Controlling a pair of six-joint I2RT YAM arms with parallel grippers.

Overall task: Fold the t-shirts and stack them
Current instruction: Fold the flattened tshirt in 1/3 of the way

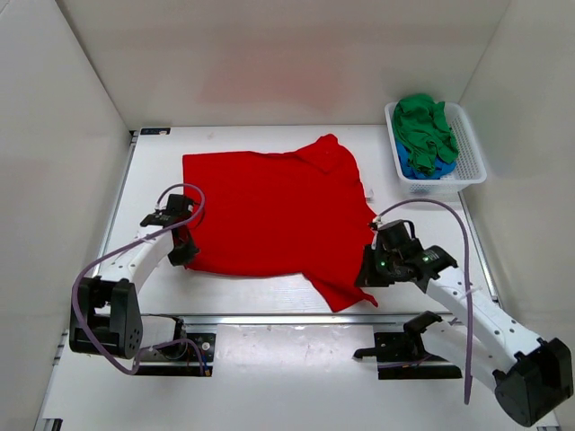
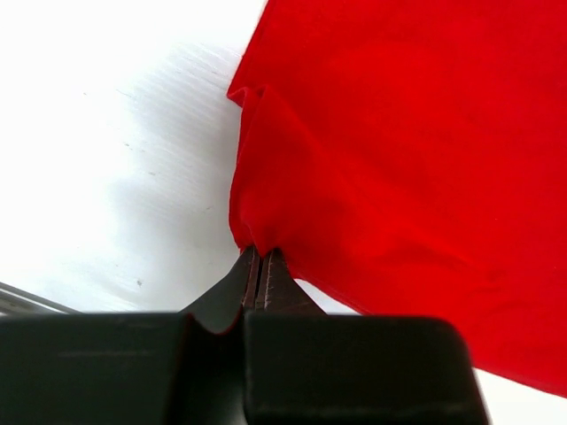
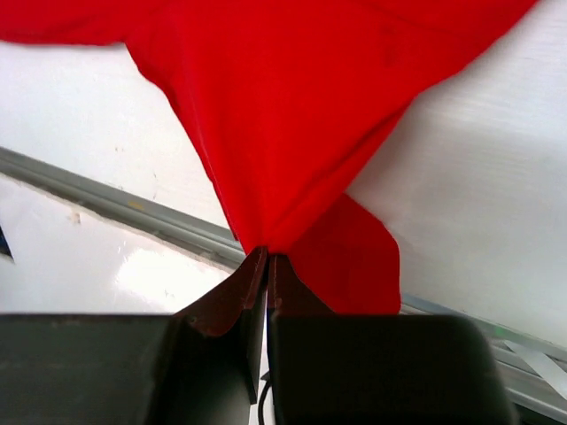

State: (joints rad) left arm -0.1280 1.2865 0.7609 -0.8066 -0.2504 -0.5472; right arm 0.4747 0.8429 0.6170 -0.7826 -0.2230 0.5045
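Between both grippers: red t-shirt point(image 1: 269, 211), spread flat on white table point(image 1: 153, 180). Left gripper point(image 2: 260, 258): pinched tight on shirt's edge, cloth bunched just ahead of tips. Right gripper point(image 3: 267, 257): clamped on a taut corner of same shirt. Well beyond Right gripper: green t-shirt point(image 1: 424, 126) atop blue t-shirt point(image 1: 415, 168), in white basket point(image 1: 469, 144).

One red t-shirt point(image 1: 269, 211), one green t-shirt point(image 1: 424, 126), one blue t-shirt point(image 1: 410, 168), one white basket point(image 1: 471, 151), one left arm point(image 1: 135, 260), one right arm point(image 1: 467, 301)

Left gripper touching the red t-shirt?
Touching. The left wrist view shows the left gripper shut on a pinched fold at the red t-shirt edge.
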